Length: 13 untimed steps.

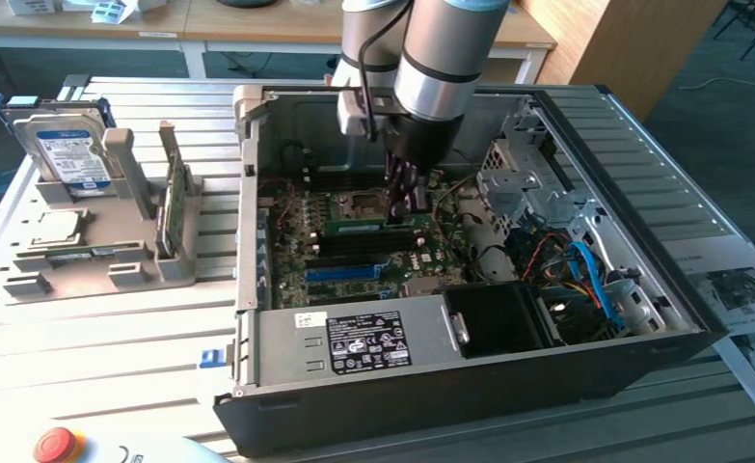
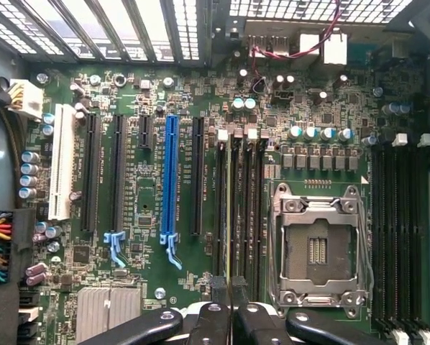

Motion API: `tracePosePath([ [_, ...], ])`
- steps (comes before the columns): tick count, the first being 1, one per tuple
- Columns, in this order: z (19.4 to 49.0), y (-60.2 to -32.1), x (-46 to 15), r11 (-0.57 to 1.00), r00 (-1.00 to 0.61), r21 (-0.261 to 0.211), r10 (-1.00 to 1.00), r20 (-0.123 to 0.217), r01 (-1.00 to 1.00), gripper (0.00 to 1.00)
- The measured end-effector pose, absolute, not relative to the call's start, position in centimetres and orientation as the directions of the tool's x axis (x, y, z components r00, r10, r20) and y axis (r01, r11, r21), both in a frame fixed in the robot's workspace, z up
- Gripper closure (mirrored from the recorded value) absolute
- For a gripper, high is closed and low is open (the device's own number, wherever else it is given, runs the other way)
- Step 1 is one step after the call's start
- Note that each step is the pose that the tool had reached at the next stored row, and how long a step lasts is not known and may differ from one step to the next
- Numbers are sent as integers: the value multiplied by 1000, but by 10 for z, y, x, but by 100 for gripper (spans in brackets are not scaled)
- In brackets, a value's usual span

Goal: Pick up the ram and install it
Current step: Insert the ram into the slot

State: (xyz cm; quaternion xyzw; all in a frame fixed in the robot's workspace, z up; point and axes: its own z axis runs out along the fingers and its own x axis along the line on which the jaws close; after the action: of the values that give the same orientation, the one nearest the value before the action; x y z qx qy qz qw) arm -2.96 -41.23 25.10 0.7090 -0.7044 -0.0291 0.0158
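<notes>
Open computer case (image 1: 480,386), with the arm (image 1: 448,48) reaching down inside it over the motherboard (image 2: 150,86). The gripper (image 2: 231,289) is closed on the ram (image 1: 355,228). The ram is clamped between the fingertips, edge-on along the dark memory slots (image 2: 247,208) beside the processor socket (image 2: 317,248). Ram: thin, long green stick with small dark chips.

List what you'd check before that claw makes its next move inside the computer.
1. The claw is shut on the ram: ok.
2. The ram's edge runs parallel to the memory slots: ok.
3. The ram is pressed fully into a slot: cannot tell.
4. The slot latches are open: cannot tell.
5. The blue cables lie away from the slots: ok.
6. The hard drive stands outside the case, clear of the arm: ok.
</notes>
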Motion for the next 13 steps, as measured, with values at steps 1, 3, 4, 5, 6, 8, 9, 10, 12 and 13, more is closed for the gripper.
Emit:
tracePosePath([
  [1, 250, -412, -30, -7, 6, 63, -1000, -19, -998, 88],
  [3, 249, -412, -30, -7, 6, 63, -1000, -19, -998, 88],
  [4, 248, -412, -30, -7, 6, 63, -1000, -19, -998, 88],
  [5, 247, -412, -30, -7, 6, 63, -1000, -19, -998, 88],
  [6, 247, -412, -30, -7, 6, 63, -1000, -19, -998, 88],
  [8, 245, -412, -30, -7, 6, 63, -1000, -19, -998, 88],
  [9, 245, -412, -30, -7, 6, 63, -1000, -19, -998, 88],
  [10, 244, -412, -31, -7, 6, 63, -1000, -19, -998, 88],
  [12, 242, -412, -31, -7, 6, 63, -1000, -19, -998, 88],
  [13, 241, -412, -31, -7, 6, 63, -1000, -19, -998, 88],
])
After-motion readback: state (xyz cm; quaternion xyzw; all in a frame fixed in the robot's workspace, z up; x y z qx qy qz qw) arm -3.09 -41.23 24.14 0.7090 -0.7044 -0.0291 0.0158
